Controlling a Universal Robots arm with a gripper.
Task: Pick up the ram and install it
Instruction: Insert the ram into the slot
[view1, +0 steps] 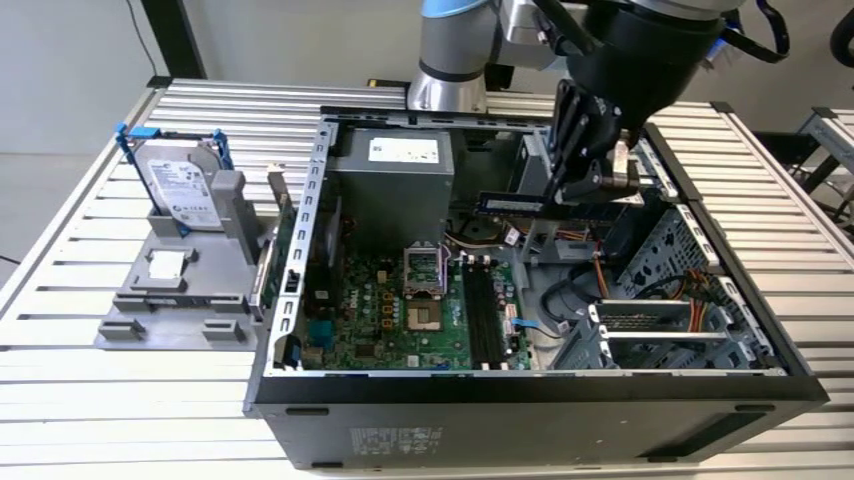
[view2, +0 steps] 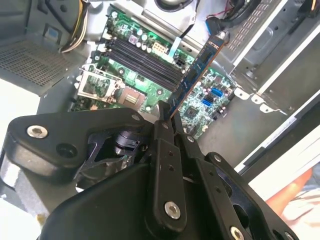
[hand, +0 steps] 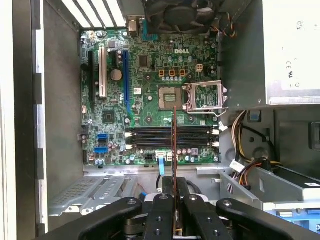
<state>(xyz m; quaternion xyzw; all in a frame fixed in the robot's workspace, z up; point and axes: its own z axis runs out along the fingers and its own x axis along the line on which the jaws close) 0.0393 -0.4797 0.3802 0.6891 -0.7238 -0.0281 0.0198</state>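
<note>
The ram (view2: 195, 72) sticks out lengthwise from between the pincer's (view2: 167, 119) fingers, which are clamped about the middle of it; one end points away over the motherboard (view2: 200, 100). In the first wrist view the ram (hand: 174, 150) shows edge-on, a thin line crossing the dark memory slots (hand: 150, 136). In the exterior view the ram (view1: 514, 204) hangs clear above the open computer case (view1: 534, 400), beside the grey power supply (view1: 394, 190).

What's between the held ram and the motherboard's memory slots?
Nothing: bare air separates the ram from the memory slots, as the second wrist view shows.
</note>
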